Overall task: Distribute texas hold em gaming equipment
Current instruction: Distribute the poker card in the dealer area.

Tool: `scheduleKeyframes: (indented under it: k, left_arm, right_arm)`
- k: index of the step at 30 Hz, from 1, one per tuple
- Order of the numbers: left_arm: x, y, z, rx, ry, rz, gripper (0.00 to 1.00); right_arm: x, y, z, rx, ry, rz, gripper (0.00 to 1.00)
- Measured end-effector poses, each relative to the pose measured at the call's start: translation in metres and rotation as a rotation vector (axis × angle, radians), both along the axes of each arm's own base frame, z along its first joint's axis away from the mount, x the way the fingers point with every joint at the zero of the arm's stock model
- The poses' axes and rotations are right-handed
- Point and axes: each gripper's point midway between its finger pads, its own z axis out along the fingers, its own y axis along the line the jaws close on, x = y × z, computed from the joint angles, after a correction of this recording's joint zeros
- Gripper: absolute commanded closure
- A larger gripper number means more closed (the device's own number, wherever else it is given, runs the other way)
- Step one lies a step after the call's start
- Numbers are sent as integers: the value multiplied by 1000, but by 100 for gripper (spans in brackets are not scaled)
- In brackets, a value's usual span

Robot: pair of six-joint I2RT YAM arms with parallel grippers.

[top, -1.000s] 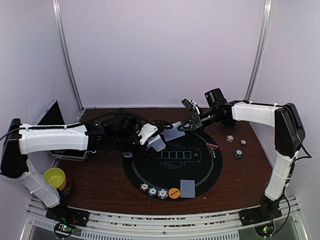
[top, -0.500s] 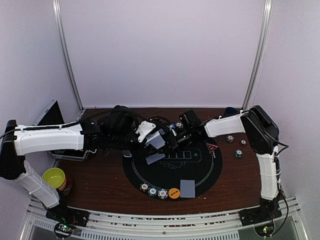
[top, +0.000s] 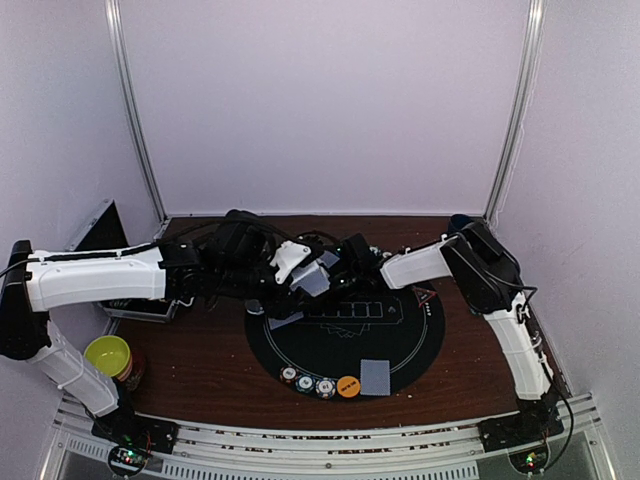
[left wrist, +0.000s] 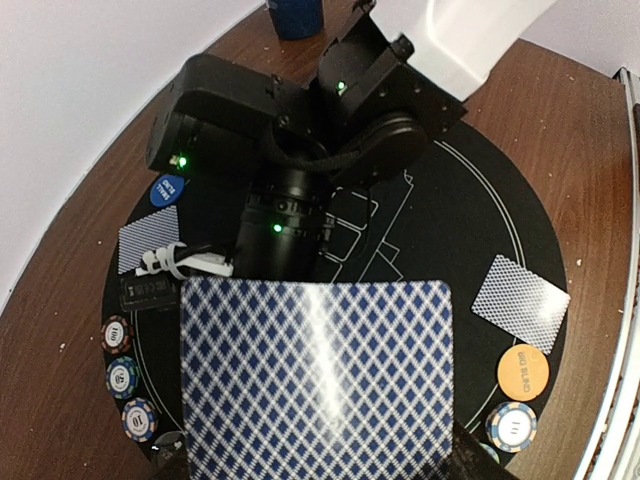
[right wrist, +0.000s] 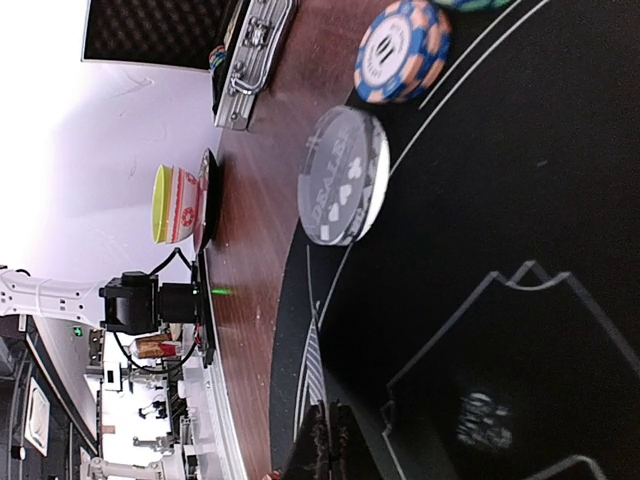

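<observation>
My left gripper (top: 312, 281) is shut on a deck of blue-diamond-backed playing cards (left wrist: 315, 380) above the black round mat (top: 410, 345). My right gripper (right wrist: 335, 440) is shut on the edge of a single card (right wrist: 316, 375), low over the mat's left part. In the top view that card (top: 287, 320) pokes out below the left hand, which hides the right fingers. Another card (top: 375, 376), an orange button (top: 348, 386) and three striped chips (top: 305, 383) lie at the mat's front. A blue button (left wrist: 167, 190), a card (left wrist: 148, 240) and chips (left wrist: 121, 377) lie at its far side.
A yellow-green bowl (top: 108, 355) stands at the front left and an open metal case (top: 110, 240) at the back left. A dark blue cup (left wrist: 295, 15) stands behind the mat. A clear dealer disc (right wrist: 345, 178) and an orange-blue chip (right wrist: 403, 50) lie near the right gripper.
The right arm swung from the back right across the mat to the left, carrying one card from beside the deck down to the mat's left part. The left arm barely moved.
</observation>
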Motion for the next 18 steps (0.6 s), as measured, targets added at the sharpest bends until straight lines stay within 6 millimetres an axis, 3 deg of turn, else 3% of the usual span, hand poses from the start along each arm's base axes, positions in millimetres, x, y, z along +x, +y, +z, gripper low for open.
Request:
scheduleKeyframes:
  k: [12, 18]
  left_arm:
    - [0, 0, 1, -1, -5, -2, 40]
    - [0, 0, 2, -1, -7, -3, 40]
  right_arm:
    - [-24, 23, 5, 29, 24, 45, 100]
    - [-27, 27, -10, 17, 60, 39, 100]
